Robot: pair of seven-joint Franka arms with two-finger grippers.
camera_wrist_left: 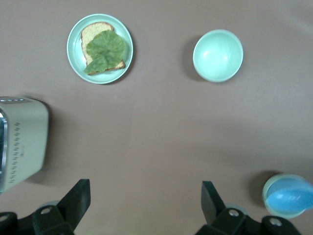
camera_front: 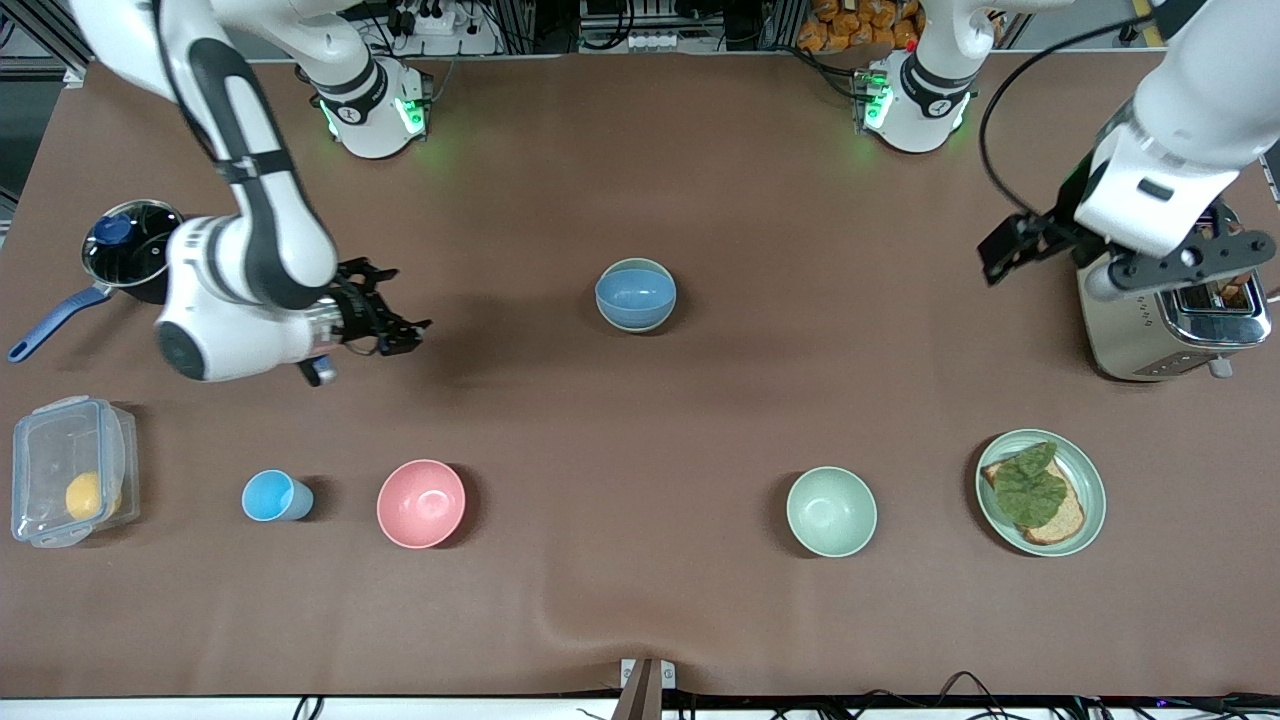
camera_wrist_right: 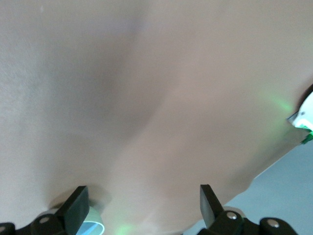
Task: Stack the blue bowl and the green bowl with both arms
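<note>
Two bowls are nested mid-table — the blue bowl (camera_front: 635, 293) in a green bowl (camera_front: 662, 318). Another green one (camera_front: 831, 511) sits empty, nearer the camera. Left gripper (camera_wrist_left: 142, 205), spread, hangs beside the toaster (camera_front: 1172, 325); right gripper (camera_wrist_right: 142, 205), spread, over bare table. Only the front view shows the lemon (camera_front: 83, 494) in the box (camera_front: 40, 445).

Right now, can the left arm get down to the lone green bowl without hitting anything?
Probably yes. The left hand hangs open beside the toaster, and only bare table lies between it and the green bowl; the sandwich plate sits aside.
</note>
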